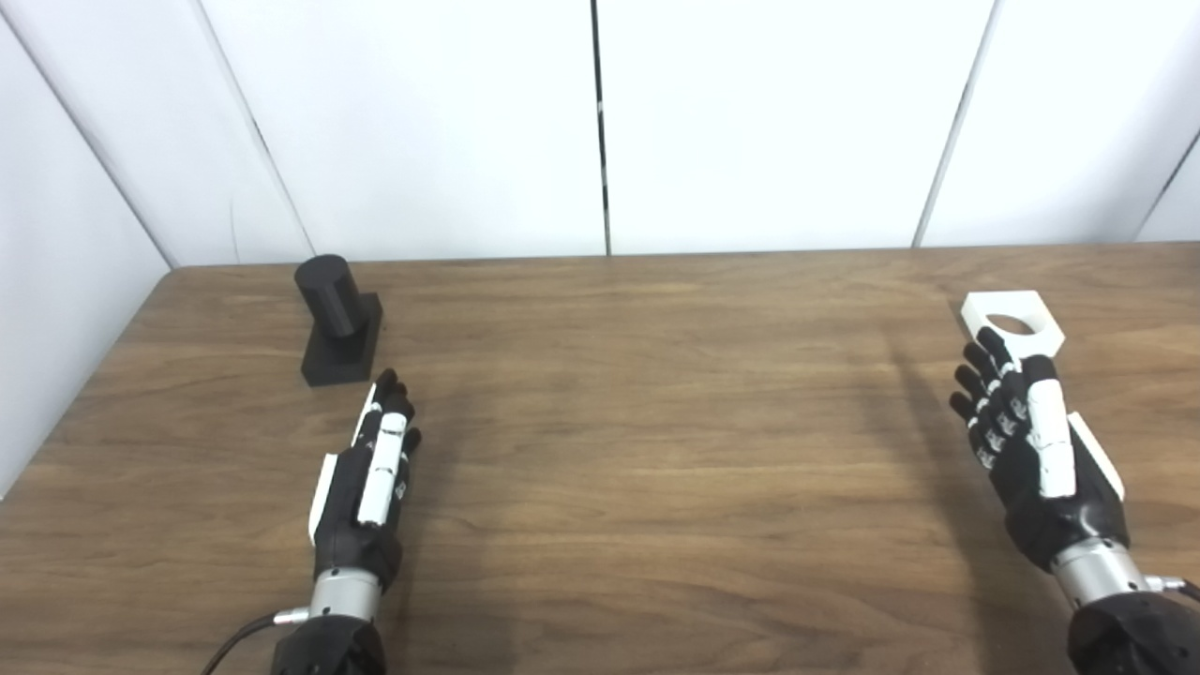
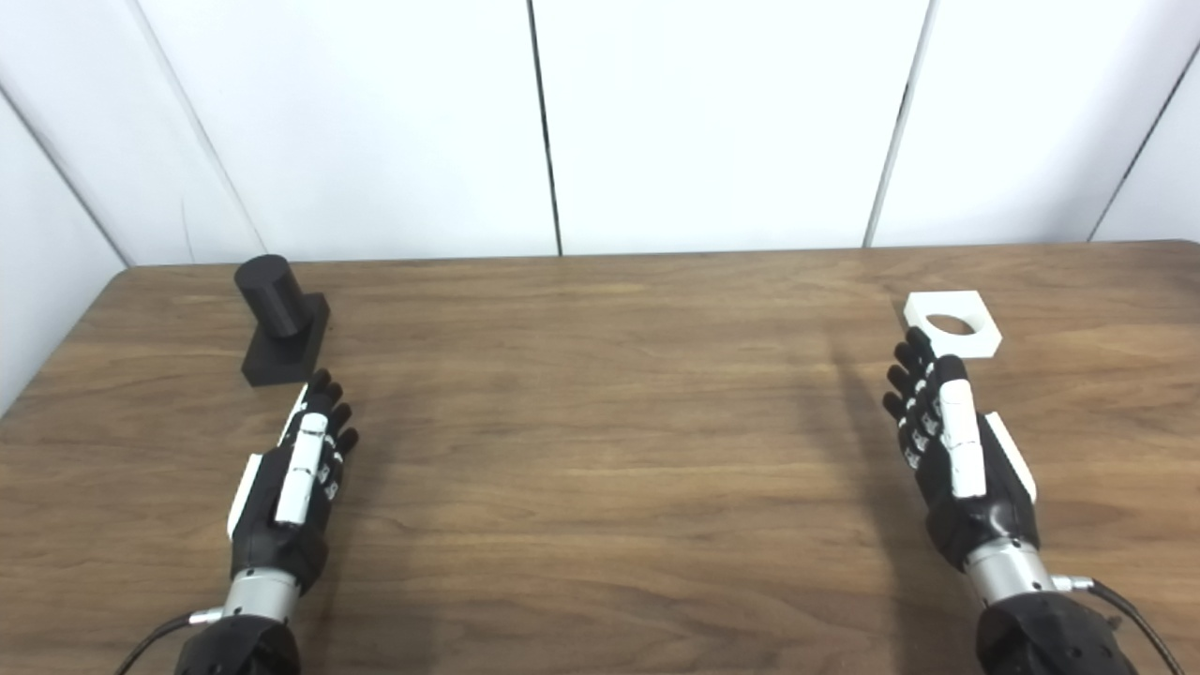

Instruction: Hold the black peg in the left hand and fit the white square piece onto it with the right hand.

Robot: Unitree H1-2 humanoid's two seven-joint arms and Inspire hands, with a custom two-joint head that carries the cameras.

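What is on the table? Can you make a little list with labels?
surface: wooden table
black peg: upright on its base, far left, nothing holds it
white square piece: lies flat, far right, round hole on top
left robot hand: open, empty, just short of the black peg
right robot hand: open, empty, fingertips close to the white square piece; touching or not cannot be told
task progress: nothing picked up yet
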